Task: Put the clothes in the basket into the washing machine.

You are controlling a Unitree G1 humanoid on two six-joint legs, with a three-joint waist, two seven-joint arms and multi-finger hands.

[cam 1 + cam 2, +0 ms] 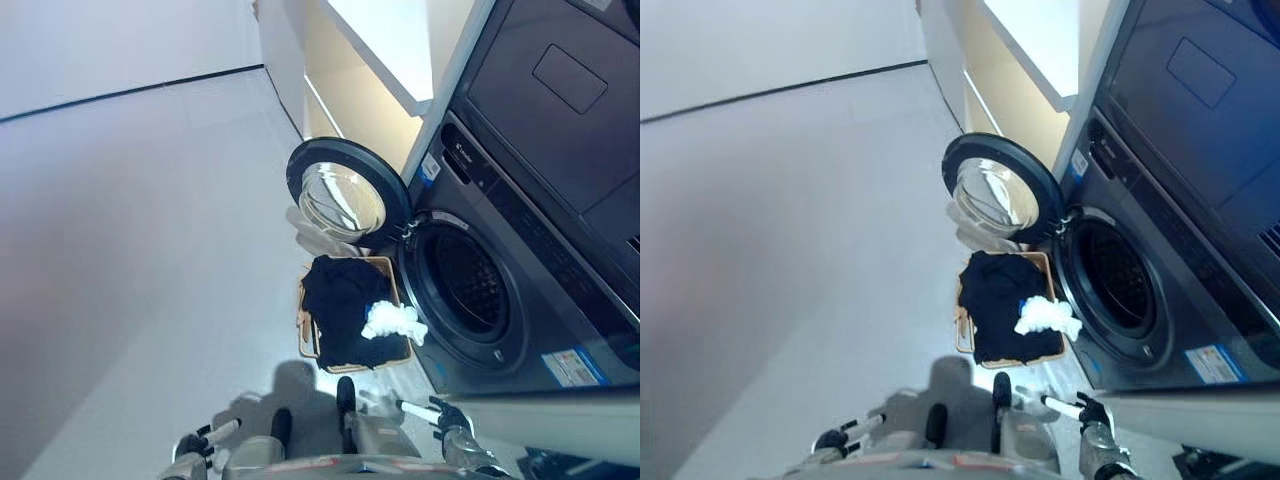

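**Laundry basket waiting beside an open washing machine**

A pale grey floor [130, 250] runs back to a white wall. At the right stands a dark front-loading washing machine [520, 300], its round glass door [345, 195] swung wide open to the left and its drum [470, 285] apparently empty. A wicker basket [308, 335] sits on the floor just in front of the drum opening, right below the door. It holds a heap of black clothes [340, 305] with a white garment [392, 320] lying on top at the machine side.

Both robot hands hang low at the bottom edge, near the basket but apart from it and holding nothing. The left hand [205, 440] and the right hand [435, 412] show straight, relaxed fingers.

The open door overhangs the basket's far end, so an arm reaching in could knock it. Loose cloth might also slip from a shallow grasp, snag on the basket rim, or drop on the floor short of the drum. A pale shadow [318, 238] lies beneath the door
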